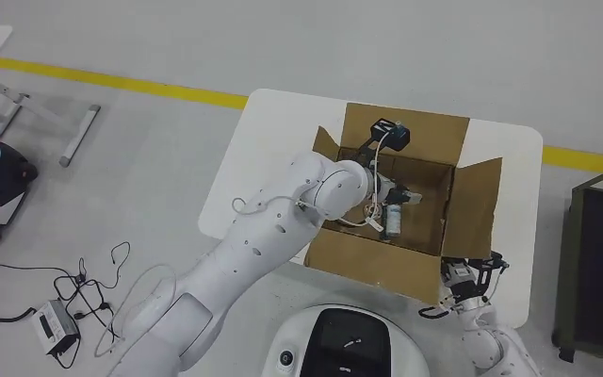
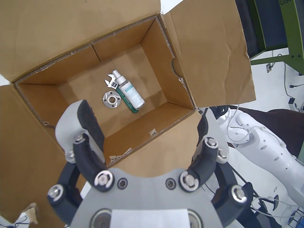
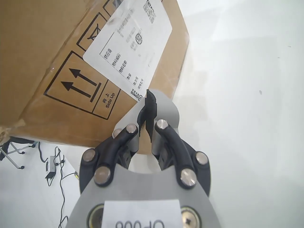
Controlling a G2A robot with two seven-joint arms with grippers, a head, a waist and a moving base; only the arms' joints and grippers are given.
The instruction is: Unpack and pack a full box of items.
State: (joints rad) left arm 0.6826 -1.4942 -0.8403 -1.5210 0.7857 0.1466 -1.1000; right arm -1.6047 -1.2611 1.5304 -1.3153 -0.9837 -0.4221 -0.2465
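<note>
Left gripper [image 2: 144, 119] right up front, fingers spread wide with nothing between them, hovering over the open box [image 2: 123, 46]. All four flaps are folded outward. Down on the box floor, toward the near wall, there's a spray bottle [image 2: 129, 93] lying on its side. An adjustable wrench [image 2: 110, 81] touches it at the nozzle end, and a round metal flange [image 2: 111, 99] sits just beside both. A green handle pokes out from under the bottle (probably the wrench's own, though the bottle hides the join). Over at the box's near right corner, the right gripper [image 3: 148, 110] hangs above the white counter [image 1: 273, 141]. Its fingers are pressed together, empty, just beside the labelled outer wall.
</note>
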